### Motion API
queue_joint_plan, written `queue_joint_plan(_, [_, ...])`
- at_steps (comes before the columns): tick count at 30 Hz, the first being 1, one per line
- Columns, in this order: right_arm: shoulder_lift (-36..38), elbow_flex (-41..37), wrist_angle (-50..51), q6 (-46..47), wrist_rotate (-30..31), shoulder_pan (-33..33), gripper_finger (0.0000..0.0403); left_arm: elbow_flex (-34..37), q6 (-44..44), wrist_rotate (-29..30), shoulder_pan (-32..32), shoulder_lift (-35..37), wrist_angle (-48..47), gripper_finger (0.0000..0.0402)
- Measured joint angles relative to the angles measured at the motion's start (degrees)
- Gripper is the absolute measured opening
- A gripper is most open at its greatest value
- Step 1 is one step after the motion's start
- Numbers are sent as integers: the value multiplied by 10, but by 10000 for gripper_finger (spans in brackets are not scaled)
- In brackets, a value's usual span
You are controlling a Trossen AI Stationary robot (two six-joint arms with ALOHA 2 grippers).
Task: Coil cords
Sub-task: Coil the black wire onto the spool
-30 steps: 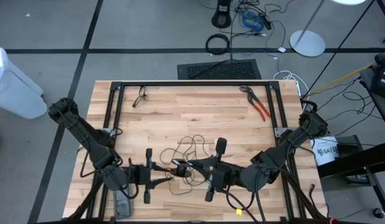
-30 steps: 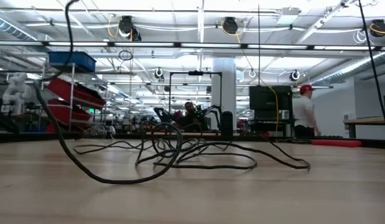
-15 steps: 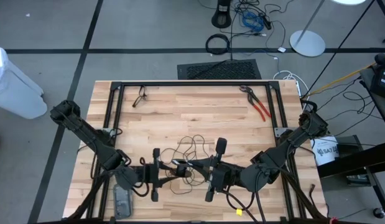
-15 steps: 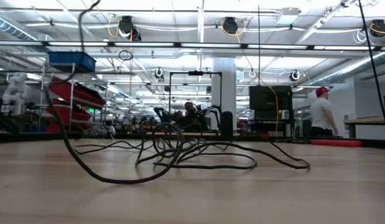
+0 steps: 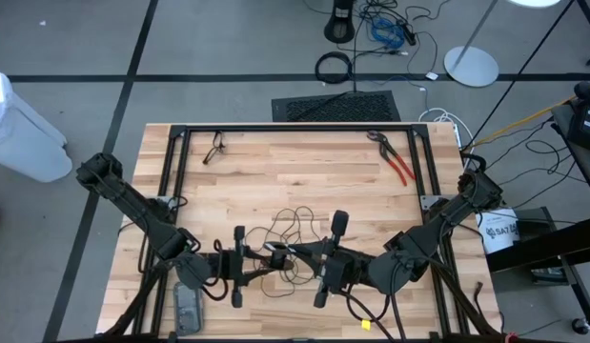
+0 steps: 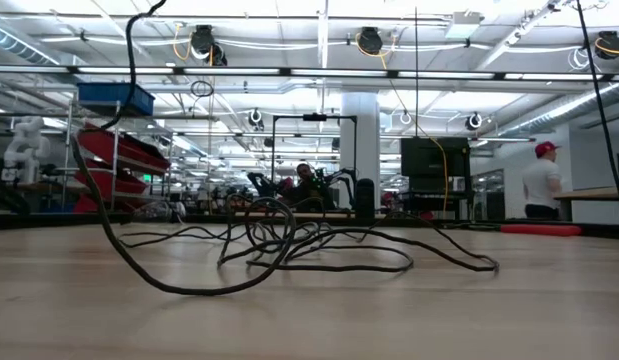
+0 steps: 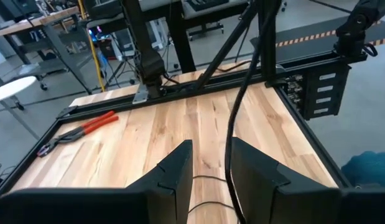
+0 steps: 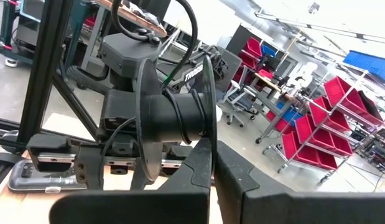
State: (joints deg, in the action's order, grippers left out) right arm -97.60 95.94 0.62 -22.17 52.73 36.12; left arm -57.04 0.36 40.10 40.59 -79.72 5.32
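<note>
Lying loose in tangled loops mid-counter [image 5: 304, 181], cord [image 5: 287, 226] between both hands: left hand [image 5: 264, 264] part spread around a strand, right hand [image 5: 285, 252] pressed together (possibly pinching). Could snag or knot if tugged.

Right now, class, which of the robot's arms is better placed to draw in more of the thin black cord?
Probably the left. The left gripper has the thin black cord running between its parted fingers; the right gripper is shut beside the tangle.
</note>
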Motion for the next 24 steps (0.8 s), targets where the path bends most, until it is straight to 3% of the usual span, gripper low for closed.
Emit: queue_joint_plan(24, [0,0,1,0,2,0,0,-1,-60,-3,6,30,-56,108])
